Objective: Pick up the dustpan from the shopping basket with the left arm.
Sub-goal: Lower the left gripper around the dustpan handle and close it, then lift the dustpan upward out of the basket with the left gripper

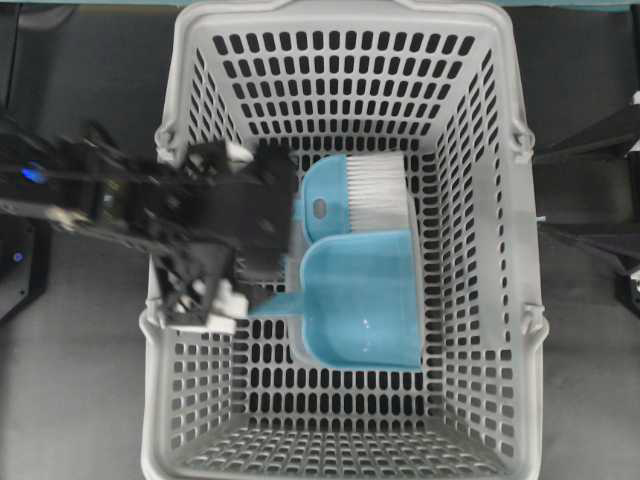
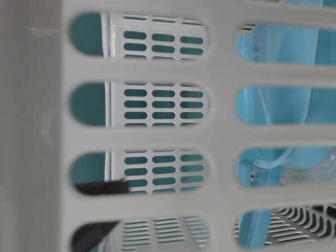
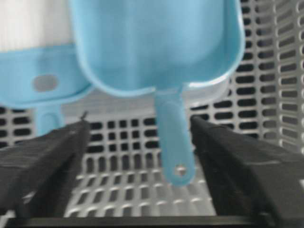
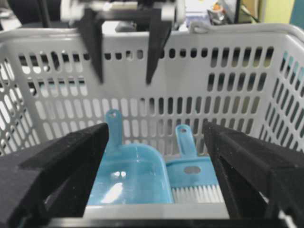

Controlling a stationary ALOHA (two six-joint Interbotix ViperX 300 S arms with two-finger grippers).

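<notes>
The light blue dustpan (image 1: 365, 300) lies in the grey shopping basket (image 1: 480, 200), with its thin handle (image 1: 272, 305) pointing at the left wall. My left gripper (image 1: 285, 245) is open over the basket's left side, above the handle. In the left wrist view the handle (image 3: 173, 142) hangs between the spread fingers (image 3: 47, 161), nearer the right one and touching neither. The right wrist view shows the dustpan (image 4: 128, 180) with the left gripper (image 4: 123, 78) open above it. My right gripper (image 4: 154, 128) is open and empty outside the basket.
A blue hand brush with white bristles (image 1: 355, 195) lies beside the dustpan, toward the far wall. A pale clear tray edge (image 1: 297, 350) shows under the dustpan. The basket walls (image 3: 280, 71) stand close around the left gripper. The dustpan also shows through the slots at table level (image 2: 273, 105).
</notes>
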